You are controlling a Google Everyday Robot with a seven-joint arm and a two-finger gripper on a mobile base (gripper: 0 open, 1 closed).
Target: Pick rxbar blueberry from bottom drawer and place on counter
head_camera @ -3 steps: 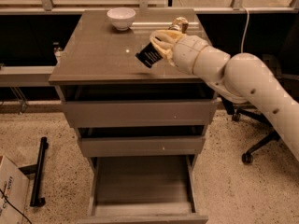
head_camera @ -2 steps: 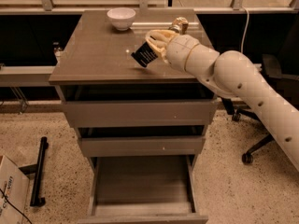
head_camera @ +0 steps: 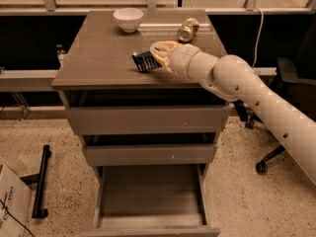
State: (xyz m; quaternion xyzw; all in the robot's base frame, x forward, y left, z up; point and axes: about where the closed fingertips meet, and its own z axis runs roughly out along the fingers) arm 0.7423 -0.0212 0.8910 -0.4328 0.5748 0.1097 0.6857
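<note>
Looking down on a three-drawer cabinet, with the counter (head_camera: pixel 98 58) filling the upper middle of the view. Reaching in from four o'clock with a pale, jointed arm (head_camera: pixel 247 90) and ending over the counter's centre-right in the gripper (head_camera: pixel 156 58). Opening around the rxbar blueberry (head_camera: pixel 144 62), with its three o'clock end between the tan fingers (head_camera: pixel 160 48) and leaving the dark wrapper sticking out toward nine o'clock. Showing the bar tilted, pale print facing up, low over the glossy top; not possible to tell whether touching the surface or hanging just above it. Sharing the counter with a white bowl (head_camera: pixel 128 19) sitting upright at twelve o'clock near the far edge, well apart from the gripper. Sharing it also with a shiny can (head_camera: pixel 188 29) lying on its side at one o'clock, near the wrist but apart from it. Showing, at six o'clock below, the bottom drawer (head_camera: pixel 148 196) pulled out, with its flat grey floor in view, and the two upper drawers (head_camera: pixel 148 120) stacked above it. Catching a cardboard box (head_camera: pixel 11 204) at eight o'clock on the speckled floor, a black bar (head_camera: pixel 40 181) lying near it, and an office chair (head_camera: pixel 288 73) at three o'clock behind the arm.
</note>
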